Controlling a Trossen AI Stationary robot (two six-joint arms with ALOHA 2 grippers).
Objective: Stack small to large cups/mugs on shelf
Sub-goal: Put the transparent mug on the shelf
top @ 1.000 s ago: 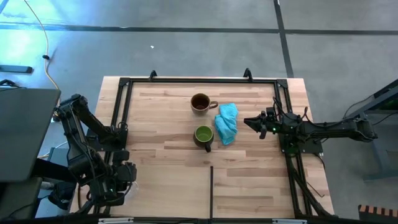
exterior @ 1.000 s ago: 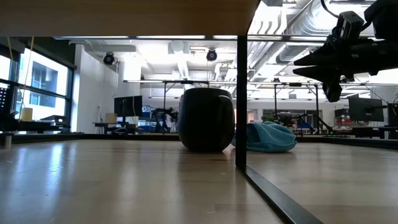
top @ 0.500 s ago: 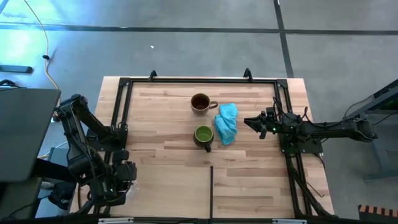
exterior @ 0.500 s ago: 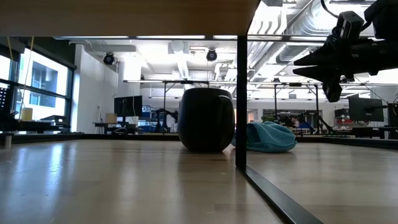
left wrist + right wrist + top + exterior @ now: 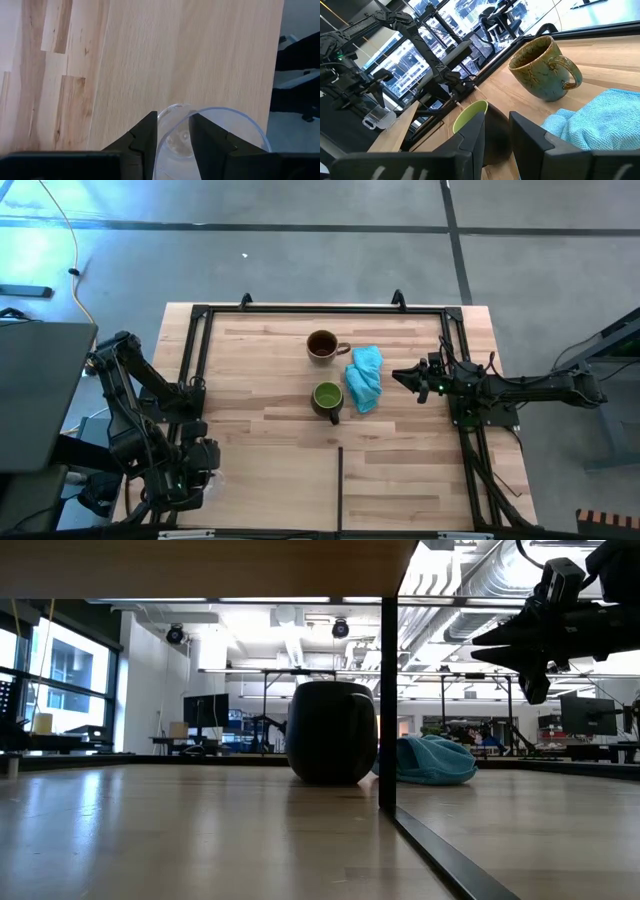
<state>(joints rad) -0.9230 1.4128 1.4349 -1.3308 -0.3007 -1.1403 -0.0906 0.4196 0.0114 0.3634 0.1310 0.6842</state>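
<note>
Brown mug (image 5: 322,345) behind green mug (image 5: 327,397), cloth (image 5: 365,378) right of both (on the table (image 5: 270,430))

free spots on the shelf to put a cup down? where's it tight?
Bare: the pale wooden plank shelf left of the green mug with handle and the brown mug with handle, left of the thin dark seam. Off the shelf, on the table: both mugs and the light-blue cloth bunch at centre, the right gripper beside them.
</note>
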